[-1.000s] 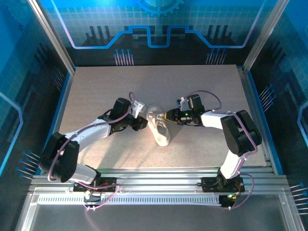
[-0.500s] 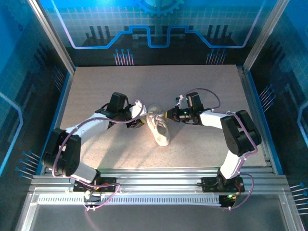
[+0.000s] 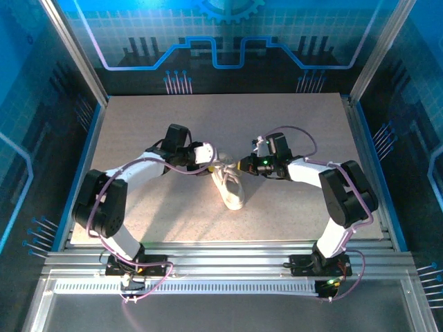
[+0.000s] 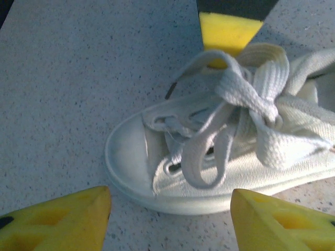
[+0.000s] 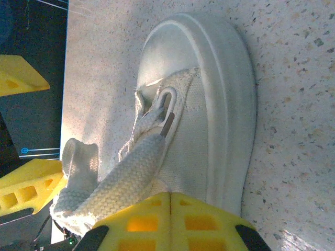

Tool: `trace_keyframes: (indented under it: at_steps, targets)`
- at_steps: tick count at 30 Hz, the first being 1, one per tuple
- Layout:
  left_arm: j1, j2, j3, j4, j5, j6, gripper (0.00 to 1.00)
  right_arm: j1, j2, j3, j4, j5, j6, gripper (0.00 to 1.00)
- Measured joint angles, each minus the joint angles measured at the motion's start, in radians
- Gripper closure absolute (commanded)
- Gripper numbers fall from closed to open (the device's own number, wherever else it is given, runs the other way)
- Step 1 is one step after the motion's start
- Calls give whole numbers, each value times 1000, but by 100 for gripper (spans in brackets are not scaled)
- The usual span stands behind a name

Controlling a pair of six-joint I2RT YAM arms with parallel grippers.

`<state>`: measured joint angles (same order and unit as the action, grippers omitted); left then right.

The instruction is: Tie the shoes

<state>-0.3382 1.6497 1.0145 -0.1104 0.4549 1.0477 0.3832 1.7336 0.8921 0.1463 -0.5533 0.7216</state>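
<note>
The small white shoe lies on the table between both arms, its laces in loose loops over the tongue. My left gripper is open at the shoe's left side. Its yellow fingertips stand apart just short of the sole, with nothing between them. My right gripper is shut at the laces from the right. A broad lace strand runs under the left of its closed fingers. I cannot tell whether the strand is pinched. The right gripper's tip touches a lace loop.
The speckled table has free room to the left, right and back. Blue panel walls and metal posts enclose it. A rail runs along the near edge by the arm bases. The left gripper's fingers show beyond the shoe.
The left gripper has opened wider and its arm has swung further back beside the shoe. The right gripper has gone from partly open to shut at the laces.
</note>
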Motion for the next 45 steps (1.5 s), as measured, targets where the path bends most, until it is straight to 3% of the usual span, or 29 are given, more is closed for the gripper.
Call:
trace_keyframes:
  at_steps: [8, 11, 14, 17, 18, 38, 39, 43, 45]
  targets:
    - [-34, 33, 27, -61, 14, 36, 39, 4, -22, 1, -24, 14, -8, 98]
    - [-39, 35, 30, -81, 14, 53, 46, 4, -34, 1, -26, 23, -8, 98]
    - [-48, 50, 50, -106, 14, 67, 67, 4, -44, 1, -26, 29, -8, 99]
    - [-58, 64, 74, -132, 14, 69, 97, 4, -55, 1, -26, 37, -8, 99]
    - [-58, 67, 81, -140, 13, 73, 100, 4, -60, 1, -26, 42, -8, 99]
    - [-56, 58, 13, -192, -16, -1, 100, 4, -127, -69, -29, 102, -31, 100]
    - [-56, 57, 11, -189, -16, -3, 100, 4, -130, -69, -28, 102, -31, 99]
    - [-57, 56, 11, -177, -16, -12, 100, 4, -134, -69, -26, 101, -30, 70]
    - [-57, 56, 11, -172, -17, -19, 100, 4, -135, -69, -26, 101, -23, 60]
